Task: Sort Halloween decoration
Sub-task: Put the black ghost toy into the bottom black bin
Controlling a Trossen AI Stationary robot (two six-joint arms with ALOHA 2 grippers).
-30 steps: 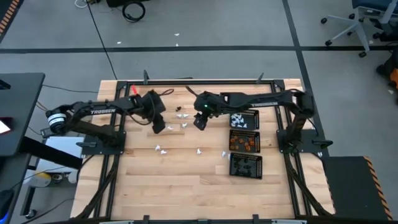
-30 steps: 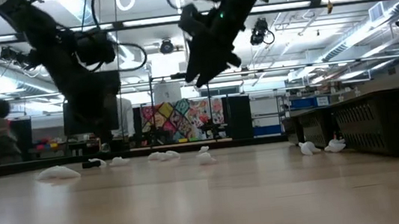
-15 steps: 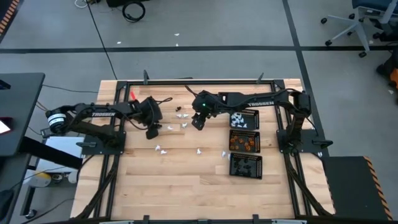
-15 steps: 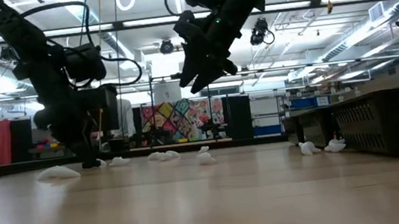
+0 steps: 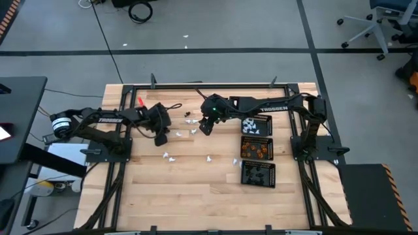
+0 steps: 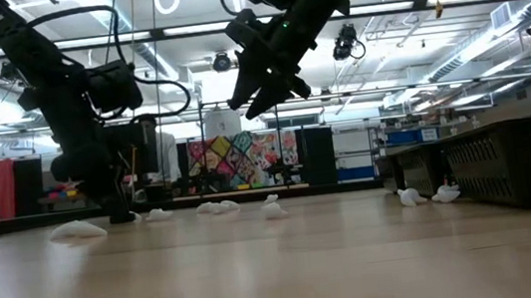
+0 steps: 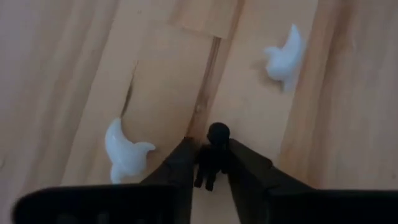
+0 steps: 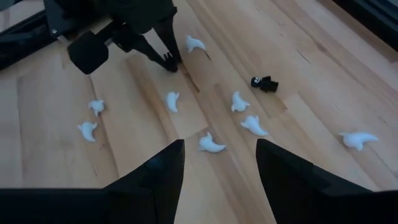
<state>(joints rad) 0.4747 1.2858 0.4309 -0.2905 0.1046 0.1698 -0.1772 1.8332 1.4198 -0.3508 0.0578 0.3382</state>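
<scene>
Fingers of the left gripper [image 7: 210, 163] pinching 1 tiny black plastic figure [image 7: 212, 154] on the wooden table [image 5: 196, 196], figure's long axis running along the fingers. White ghost trinkets [image 7: 126, 149] lying at 8 and 2 o'clock. Right gripper [image 8: 214, 158] spread wide, empty, hovering farther off. Toward 3 o'clock, 3 black mesh trays [image 5: 257, 149] holding white, orange, black pieces.

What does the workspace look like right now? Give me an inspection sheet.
Surface: wooden table, bare boards.
Job's things: white ghosts scattered mid-table; a black figure between the left fingers; another black figure loose; three mesh trays hold sorted pieces.
Clutter: nothing seen.
Grippers: left gripper down at the table, shut on the black figure; right gripper raised, open.
Cables: coil on the floor.
Surroundings: office chair.
</scene>
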